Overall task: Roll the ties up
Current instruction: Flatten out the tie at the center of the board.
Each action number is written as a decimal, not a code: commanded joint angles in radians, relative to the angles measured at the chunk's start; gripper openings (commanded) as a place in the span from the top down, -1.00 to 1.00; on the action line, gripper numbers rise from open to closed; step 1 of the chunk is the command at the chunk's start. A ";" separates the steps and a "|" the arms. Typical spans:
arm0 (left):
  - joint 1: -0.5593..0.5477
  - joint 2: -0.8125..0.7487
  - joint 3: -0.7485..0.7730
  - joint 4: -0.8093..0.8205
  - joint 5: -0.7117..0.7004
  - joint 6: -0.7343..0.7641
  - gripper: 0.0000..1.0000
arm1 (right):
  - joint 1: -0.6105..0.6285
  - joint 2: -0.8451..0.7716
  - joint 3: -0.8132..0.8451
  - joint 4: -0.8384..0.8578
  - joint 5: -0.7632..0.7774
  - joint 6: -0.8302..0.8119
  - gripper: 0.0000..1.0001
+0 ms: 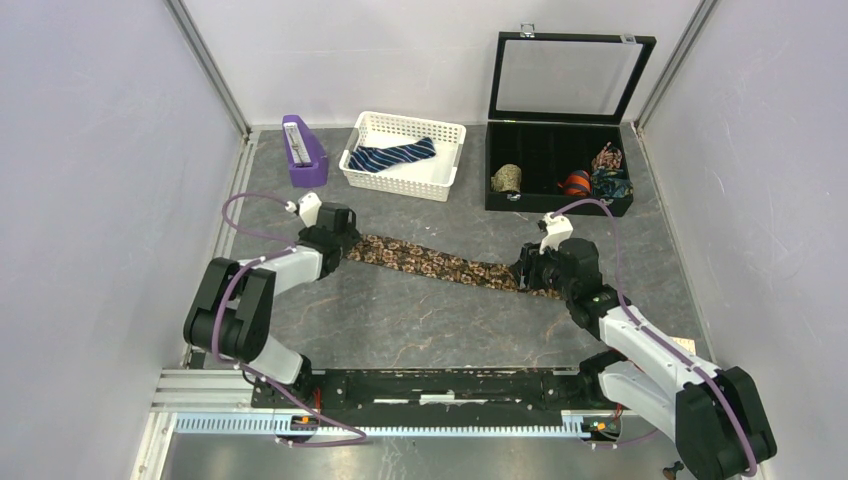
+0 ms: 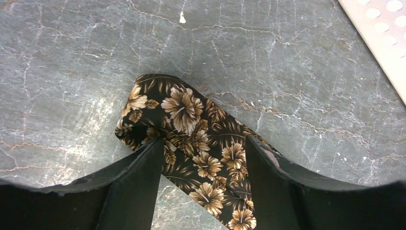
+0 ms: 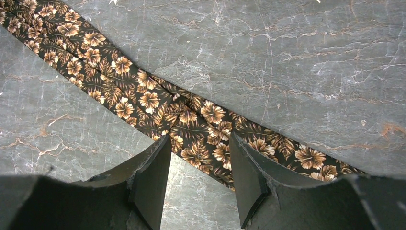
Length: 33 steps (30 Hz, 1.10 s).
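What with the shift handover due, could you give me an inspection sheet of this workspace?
Surface: grey marbled tabletop, no spills seen.
Job's things: brown floral tie lying stretched between the arms, its left end folded over; navy striped tie in the white basket.
Clutter: purple holder; open black case holding small rolled items.
Grippers: left pincer open, straddling the folded end; right pincer open, straddling the other end.
Cables: purple cables looped along both arms, off the tie.
Surroundings: white walls; metal rail at the near edge.

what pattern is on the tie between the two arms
Tan flowers and leaves on dark brown; the tie shows it best in the left wrist view.
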State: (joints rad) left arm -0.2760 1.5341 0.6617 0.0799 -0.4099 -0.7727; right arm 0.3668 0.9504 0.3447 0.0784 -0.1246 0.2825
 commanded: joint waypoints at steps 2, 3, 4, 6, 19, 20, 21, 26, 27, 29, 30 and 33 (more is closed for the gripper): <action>0.008 -0.024 -0.030 0.040 -0.058 -0.050 -0.31 | 0.003 0.011 0.002 0.021 -0.012 -0.009 -0.10; 0.008 -0.022 -0.035 0.064 -0.052 -0.049 -0.28 | 0.003 0.014 0.004 0.020 -0.013 -0.008 -0.10; 0.008 -0.017 -0.039 0.084 -0.048 -0.047 -0.24 | 0.003 0.015 0.005 0.020 -0.012 -0.009 -0.10; 0.008 -0.004 -0.037 0.108 -0.050 -0.041 -0.19 | 0.004 0.016 0.005 0.020 -0.013 -0.011 -0.10; 0.008 0.025 -0.055 0.205 -0.057 -0.031 0.26 | 0.003 0.032 0.004 0.022 -0.009 -0.014 -0.10; 0.008 0.027 -0.056 0.211 -0.056 -0.032 0.29 | 0.002 0.035 0.005 0.022 -0.010 -0.014 -0.10; 0.008 0.029 -0.058 0.218 -0.056 -0.032 0.32 | 0.003 0.037 0.005 0.023 -0.012 -0.015 -0.10; 0.008 0.000 -0.095 0.289 -0.052 -0.020 0.65 | 0.004 0.041 0.006 0.023 -0.010 -0.018 -0.10; 0.008 -0.008 -0.094 0.289 -0.048 -0.014 0.82 | 0.003 0.041 0.006 0.023 -0.009 -0.018 -0.10; 0.008 -0.027 -0.093 0.273 -0.046 -0.011 0.95 | 0.003 0.042 0.005 0.024 -0.008 -0.018 -0.10; 0.008 -0.038 -0.092 0.265 -0.044 -0.010 0.95 | 0.003 0.044 0.005 0.024 -0.010 -0.017 -0.10; 0.008 -0.074 -0.102 0.251 -0.038 -0.010 0.95 | 0.003 0.047 0.005 0.026 -0.011 -0.016 -0.10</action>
State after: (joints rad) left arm -0.2741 1.5299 0.5701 0.2943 -0.4343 -0.7830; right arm 0.3668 0.9939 0.3447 0.0807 -0.1310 0.2817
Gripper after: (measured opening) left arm 0.036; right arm 0.550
